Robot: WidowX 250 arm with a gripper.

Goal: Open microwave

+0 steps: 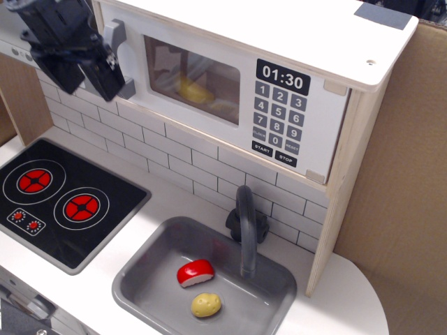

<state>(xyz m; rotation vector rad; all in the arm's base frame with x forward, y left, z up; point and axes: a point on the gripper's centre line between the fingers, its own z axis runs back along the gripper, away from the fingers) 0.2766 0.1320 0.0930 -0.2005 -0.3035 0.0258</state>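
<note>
The microwave (pixel 230 77) is a wooden box with a white door, a clear window (pixel 192 80), a black keypad (pixel 279 115) showing 01:30, and a grey curved handle (pixel 116 35) at the door's left edge. The door is closed, and a yellow item shows behind the window. My black gripper (pixel 85 85) is at the upper left, just left of the handle, with its fingers spread apart and empty. One finger (pixel 106 75) overlaps the handle's lower part and hides it. I cannot tell whether it touches the handle.
A black stovetop (pixel 66 202) with red rings lies at the lower left. A grey sink (pixel 147 269) holds a red-and-white piece (pixel 195 273) and a yellow potato (pixel 207 304); a grey faucet (pixel 244 227) stands behind it. A cardboard wall (pixel 398 181) is on the right.
</note>
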